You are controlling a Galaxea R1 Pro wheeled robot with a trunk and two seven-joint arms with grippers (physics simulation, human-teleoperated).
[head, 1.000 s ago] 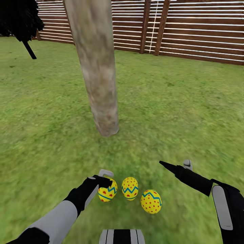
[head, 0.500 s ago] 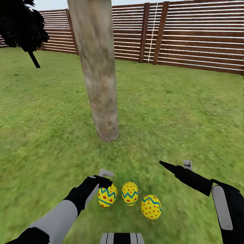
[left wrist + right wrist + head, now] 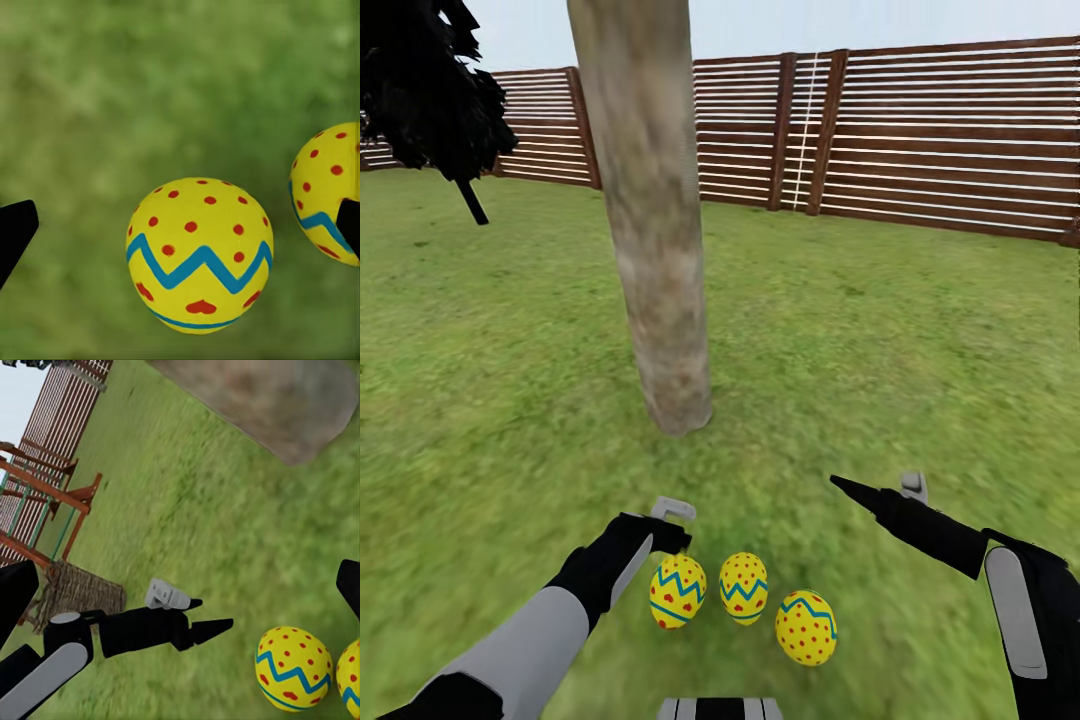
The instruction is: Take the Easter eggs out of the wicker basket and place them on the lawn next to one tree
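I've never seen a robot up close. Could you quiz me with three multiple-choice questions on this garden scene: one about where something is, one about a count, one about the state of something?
1. Where do the yellow eggs with red dots and blue zigzag bands lie?
A. In a wicker basket
B. On the grass in front of the thick pale grey-brown tree trunk
C. On top of the fence

2. How many patterned eggs lie on the grass in the head view?
A. One
B. Two
C. Three

3. What is the robot's black left gripper doing?
A. Open, holding nothing
B. Shut on an egg
C. Gripping the trunk

Answers:
1. B: the eggs rest on the mottled green lawn, on the robot's side of the trunk.
2. C: three lie in a row.
3. A: the left gripper is beside the leftmost egg; in the left wrist view its fingertips stand wide apart, clear of that egg.
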